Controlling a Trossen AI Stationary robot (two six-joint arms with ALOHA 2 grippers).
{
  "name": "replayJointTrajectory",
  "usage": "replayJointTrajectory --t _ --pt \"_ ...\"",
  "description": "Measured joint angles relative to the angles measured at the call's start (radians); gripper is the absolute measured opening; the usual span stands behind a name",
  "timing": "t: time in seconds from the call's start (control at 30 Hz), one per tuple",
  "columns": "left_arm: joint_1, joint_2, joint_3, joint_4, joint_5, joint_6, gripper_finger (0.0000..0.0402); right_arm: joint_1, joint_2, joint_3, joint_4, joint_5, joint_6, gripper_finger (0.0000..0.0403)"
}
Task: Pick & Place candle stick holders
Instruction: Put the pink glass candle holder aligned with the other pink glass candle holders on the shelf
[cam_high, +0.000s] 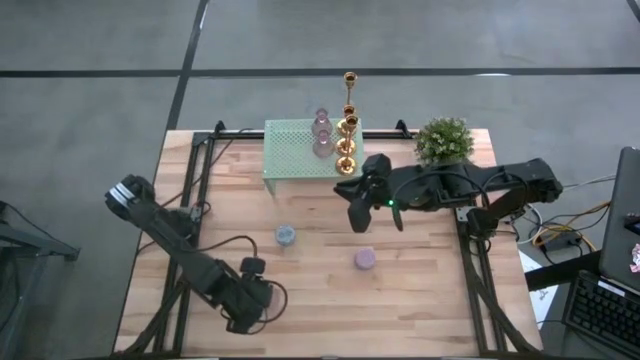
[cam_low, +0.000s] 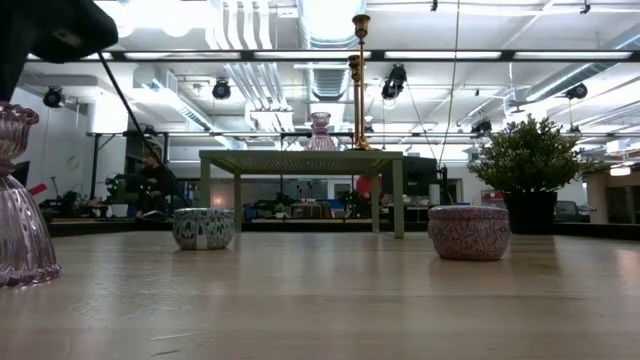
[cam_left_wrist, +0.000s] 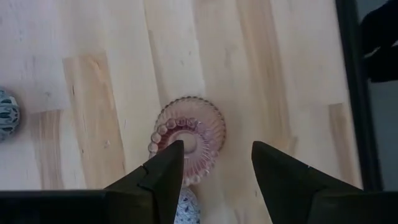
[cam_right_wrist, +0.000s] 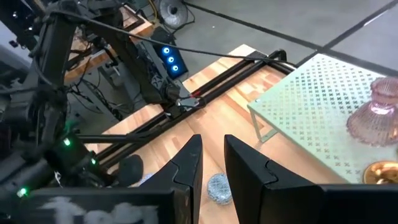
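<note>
The wooden desk (cam_high: 420, 300) is carrying everything, w/ the pale green mesh rack (cam_high: 295, 150) sitting at its far edge as the landmark. The left arm is reaching along the near-left of the desk, well away from the rack; its left tool (cam_left_wrist: 214, 171) is hanging w/ jaws apart, straddling a pink glass holder (cam_left_wrist: 189, 138) seen from above, fingers not visibly gripping it, nothing lifted. In the low view that same pink holder is standing on the desk at the near left. The right arm is stretching in from the right, its right tool (cam_high: 358, 212) hovering just in front of the rack's right end, jaws nearly together w/ a narrow gap, empty. The bushy potted plant (cam_high: 443, 140) is sitting right of the rack. Tall gold candlesticks (cam_high: 347, 125) are standing at the rack's right end, two pink glass holders (cam_high: 322, 135) beside them on the rack top. In front of the rack on the bare desk, a small blue round holder (cam_high: 285, 235) and a small mauve round holder (cam_high: 365, 259) are sitting well apart.
</note>
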Motion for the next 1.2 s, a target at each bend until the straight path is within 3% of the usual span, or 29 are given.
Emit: replayJointTrajectory --t 0.37,0.67,0.93,1.2 --pt "-0.001 0.070 0.000 -0.013 -0.008 0.050 0.0155 0.018 0.035 -0.002 0.024 0.001 0.044 0.0057" --pt "0.013 0.052 0.000 -0.042 -0.070 0.114 0.0030 0.026 0.040 -0.002 0.054 0.003 0.048 0.0053" --pt "0.046 0.021 0.004 -0.094 -0.079 0.147 0.0034 0.026 0.040 -0.002 0.054 0.004 0.057 0.0052" --pt "0.115 -0.098 0.040 -0.177 -0.079 0.200 0.0032 0.037 0.040 -0.002 0.108 0.006 0.045 0.0052"
